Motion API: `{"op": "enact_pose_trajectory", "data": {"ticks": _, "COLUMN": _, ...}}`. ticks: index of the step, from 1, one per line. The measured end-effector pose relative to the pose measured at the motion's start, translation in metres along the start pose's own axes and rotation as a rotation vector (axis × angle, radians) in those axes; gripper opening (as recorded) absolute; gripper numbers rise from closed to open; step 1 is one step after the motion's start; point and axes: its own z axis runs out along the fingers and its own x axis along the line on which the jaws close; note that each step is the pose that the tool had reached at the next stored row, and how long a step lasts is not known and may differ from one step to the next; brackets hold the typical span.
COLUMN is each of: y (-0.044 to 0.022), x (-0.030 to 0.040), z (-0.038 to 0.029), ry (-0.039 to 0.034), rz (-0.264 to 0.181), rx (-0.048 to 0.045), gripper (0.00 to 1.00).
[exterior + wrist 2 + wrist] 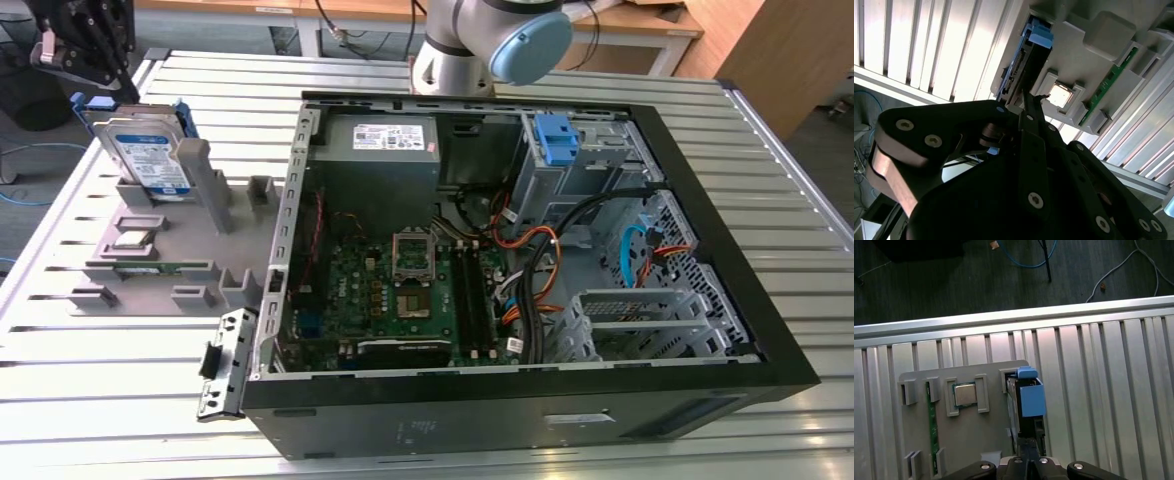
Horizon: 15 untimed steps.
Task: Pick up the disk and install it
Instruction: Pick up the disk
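Disk (140, 150) upright in grey holder (187, 240) w/ white-blue label; gripper (1027, 452) just above.

The grey arm (487, 45) with its blue cap stands at the far edge of the worktop (120, 400) in the exterior view. The black hand (84, 62) hangs over the worktop's far corner on the exterior view's left, pointing downward in both wrist views.

I see a ribbed silver aluminium tabletop (120, 400) glaring under overhead light, a dark grey floor (929, 285) beyond its edge with a blue cable (1024, 262) trailing across, and light wooden desks (254, 8) behind.
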Motion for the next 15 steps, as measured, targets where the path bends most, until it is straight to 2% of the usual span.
{"op": "enact_pose_trajectory", "data": {"ticks": 12, "y": 0.0000, "x": 0.0000, "z": 0.0002, "ry": 0.0000, "rz": 0.000, "rx": 0.0000, "gripper": 0.11}}
{"op": "enact_pose_trajectory", "data": {"ticks": 15, "y": 0.0017, "x": 0.0003, "z": 0.0003, "ry": -0.0003, "rz": 0.000, "rx": 0.0020, "gripper": 0.11}}
